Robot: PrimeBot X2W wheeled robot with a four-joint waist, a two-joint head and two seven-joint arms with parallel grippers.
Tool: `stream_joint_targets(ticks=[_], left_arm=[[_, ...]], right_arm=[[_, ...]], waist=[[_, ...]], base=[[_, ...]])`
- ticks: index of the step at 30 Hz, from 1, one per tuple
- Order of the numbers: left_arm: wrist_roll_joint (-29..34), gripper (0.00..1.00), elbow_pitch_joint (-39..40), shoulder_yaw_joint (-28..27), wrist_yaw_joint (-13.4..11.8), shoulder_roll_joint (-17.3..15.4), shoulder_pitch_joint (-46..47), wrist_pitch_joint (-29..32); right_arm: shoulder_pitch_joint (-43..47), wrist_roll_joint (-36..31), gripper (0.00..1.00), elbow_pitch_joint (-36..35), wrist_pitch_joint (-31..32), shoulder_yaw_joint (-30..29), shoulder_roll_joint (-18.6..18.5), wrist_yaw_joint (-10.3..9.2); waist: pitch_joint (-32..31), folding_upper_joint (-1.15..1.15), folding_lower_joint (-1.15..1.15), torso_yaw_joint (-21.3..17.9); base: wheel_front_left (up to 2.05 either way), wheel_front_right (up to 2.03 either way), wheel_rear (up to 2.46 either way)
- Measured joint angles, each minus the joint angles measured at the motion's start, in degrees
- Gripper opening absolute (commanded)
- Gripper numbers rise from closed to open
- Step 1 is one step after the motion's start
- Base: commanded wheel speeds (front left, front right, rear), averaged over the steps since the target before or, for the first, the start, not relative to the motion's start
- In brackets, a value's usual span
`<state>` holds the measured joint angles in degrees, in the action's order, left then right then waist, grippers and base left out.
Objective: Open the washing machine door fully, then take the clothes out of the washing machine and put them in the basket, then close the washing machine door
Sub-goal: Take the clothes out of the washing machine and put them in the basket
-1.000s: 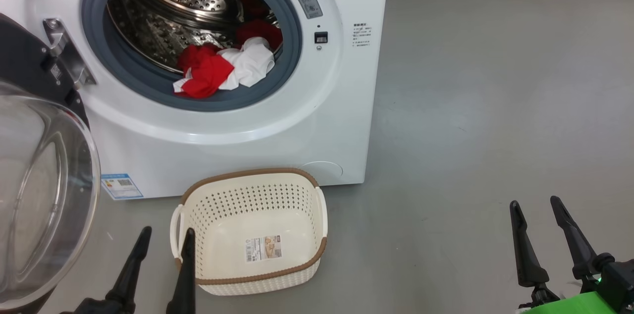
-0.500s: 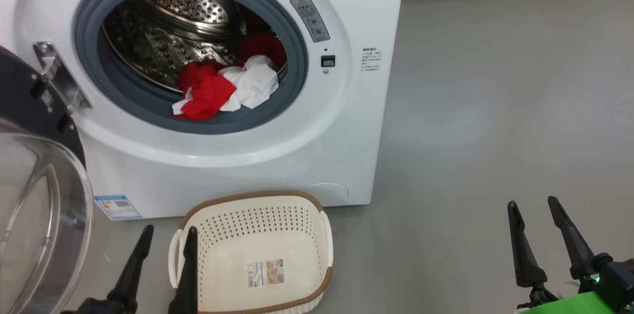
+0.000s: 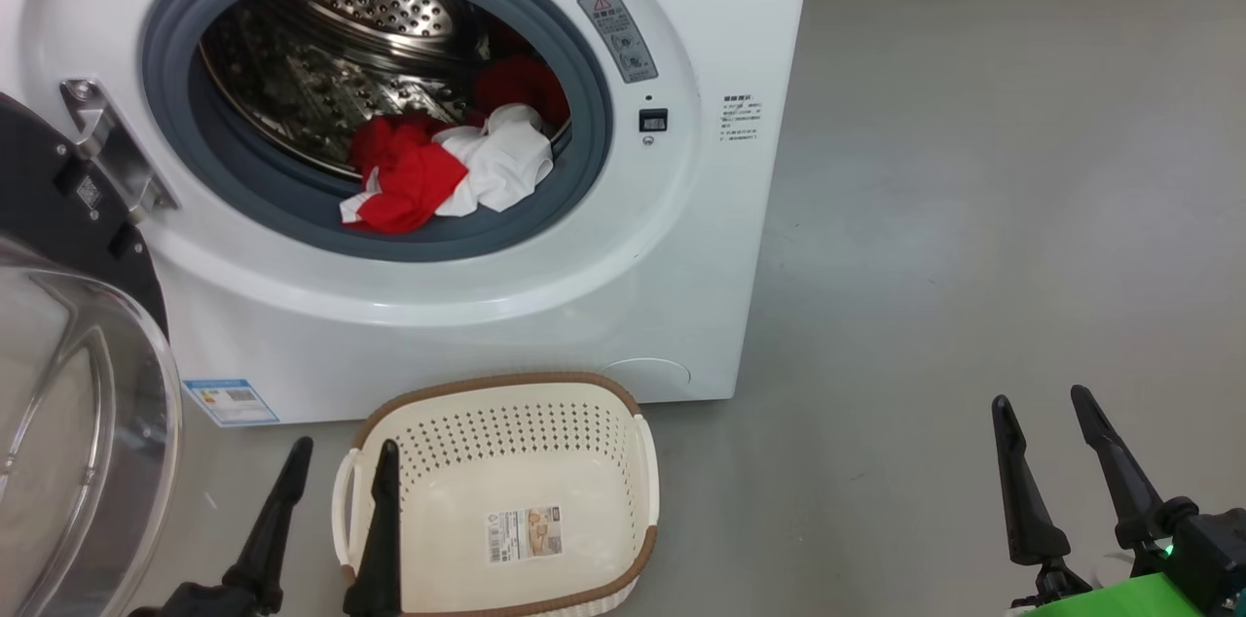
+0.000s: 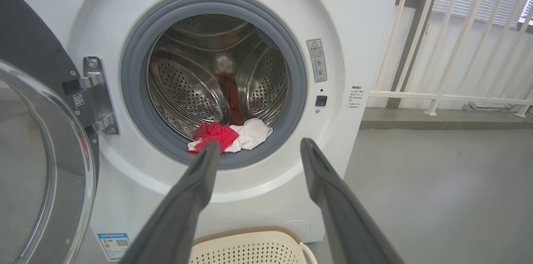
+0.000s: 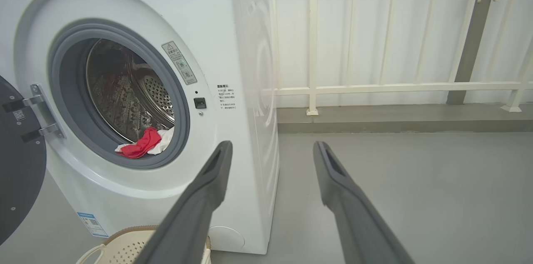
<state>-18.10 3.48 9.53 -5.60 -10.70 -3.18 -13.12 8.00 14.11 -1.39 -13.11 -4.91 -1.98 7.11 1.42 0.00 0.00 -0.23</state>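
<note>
The white washing machine point(image 3: 681, 237) stands with its door point(image 3: 68, 383) swung wide to the left, clear glass bowl facing me. Red and white clothes point(image 3: 443, 171) lie at the front lip of the steel drum, on the grey gasket; they also show in the left wrist view point(image 4: 231, 137) and right wrist view point(image 5: 145, 143). The cream basket point(image 3: 638, 461) sits empty on the floor before the machine. My left gripper point(image 3: 343, 450) is open beside the basket's left handle. My right gripper point(image 3: 1042, 403) is open over bare floor, far right. Both hold nothing.
Grey floor point(image 3: 973, 208) spreads to the right of the machine. A white railing point(image 5: 374, 87) on a raised kerb runs behind. The open door's hinge bracket point(image 3: 102, 145) juts out at the machine's left.
The head camera has shifted, so machine and basket sit a little lower and further right in view. Both grippers stay open and hardly moved.
</note>
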Motion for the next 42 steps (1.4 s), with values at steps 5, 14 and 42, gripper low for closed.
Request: stream_joint_targets(ticks=[5,14,42], left_arm=[[0.00,1.00,-0.01,0.07,-0.27,0.38,0.09,-0.02],[0.00,1.00,0.09,0.15,-0.86,0.41,0.42,-0.09],[-0.02,1.00,-1.86,-1.38,-1.34,1.45,10.95,-1.18]], right_arm=[[-0.03,0.00,1.00,-0.03,0.00,0.18,0.00,0.00],[-0.13,-0.01,1.00,-0.34,0.00,0.30,-0.01,0.00],[-7.74,-1.44,1.00,-1.53,-0.01,2.11,-0.11,0.00]], waist=[[0.24,0.00,0.00,0.00],[1.62,0.00,0.00,-0.16],[12.84,0.00,0.00,1.66]], base=[[0.00,0.00,0.00],[0.00,0.00,0.00],[0.00,0.00,0.00]])
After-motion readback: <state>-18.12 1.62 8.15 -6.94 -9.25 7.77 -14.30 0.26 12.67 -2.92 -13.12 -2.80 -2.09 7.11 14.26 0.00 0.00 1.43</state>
